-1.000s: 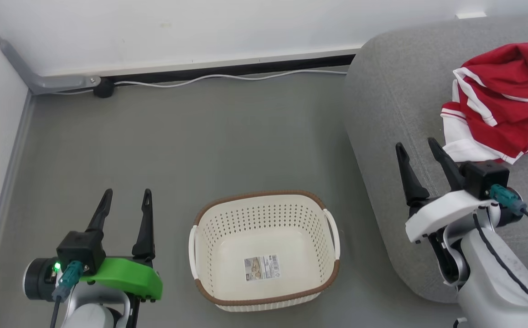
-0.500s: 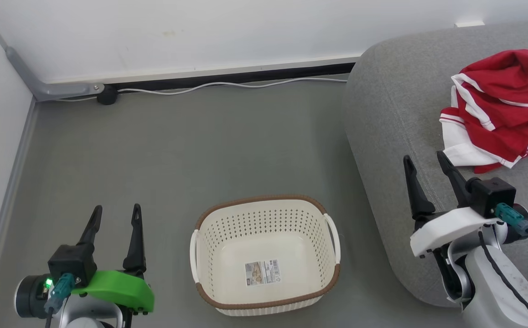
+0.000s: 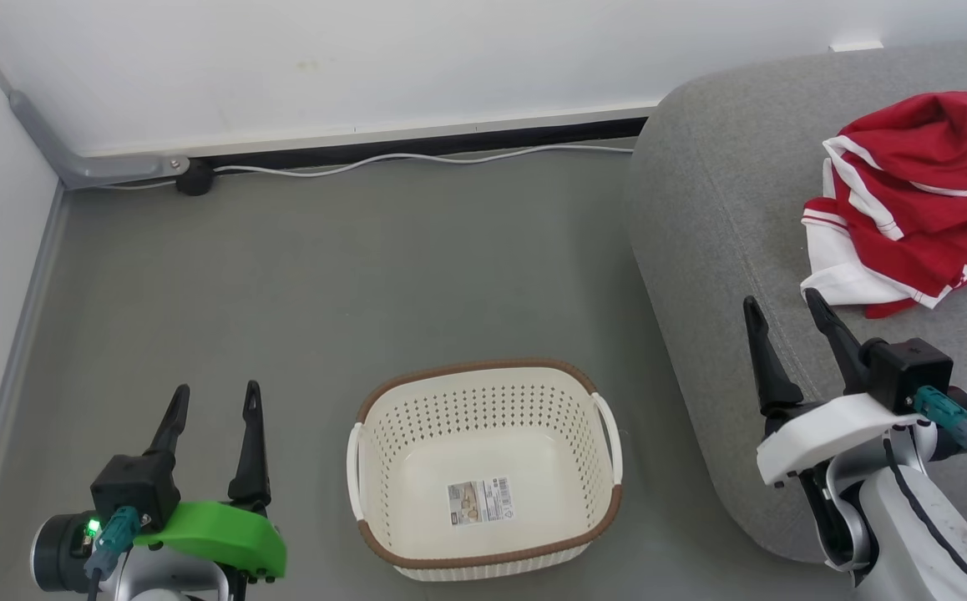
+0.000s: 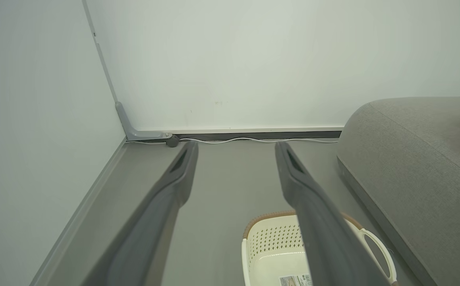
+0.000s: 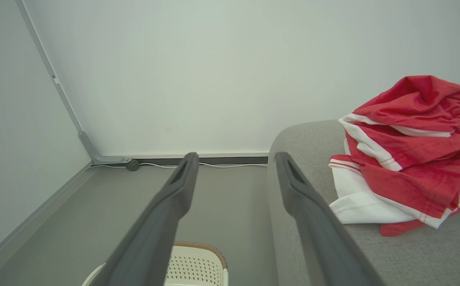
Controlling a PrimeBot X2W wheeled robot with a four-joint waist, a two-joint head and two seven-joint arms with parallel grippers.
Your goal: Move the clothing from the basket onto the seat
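Note:
The red clothing point(image 3: 918, 200) with white trim lies bunched on the grey seat point(image 3: 726, 234) at the right; the right wrist view shows the clothing point(image 5: 408, 159) heaped on the seat point(image 5: 305, 159). The cream basket point(image 3: 483, 401) stands on the floor with a paper label point(image 3: 479, 501) on its floor and no garment in it. My left gripper point(image 3: 214, 394) is open, left of the basket, holding nothing. My right gripper point(image 3: 782, 302) is open over the seat's front edge, just short of the clothing's white hem, holding nothing.
Grey floor point(image 3: 325, 275) stretches between the basket and the white wall. A white cable point(image 3: 417, 156) runs along the dark skirting, passing behind a round black foot point(image 3: 194, 177) near the corner. A grey conduit point(image 3: 41, 138) climbs the left wall corner.
Both grippers have drawn back toward the lower edge of the head view, still open. The whole picture slid down a little between the first frame and now, so the camera moved.

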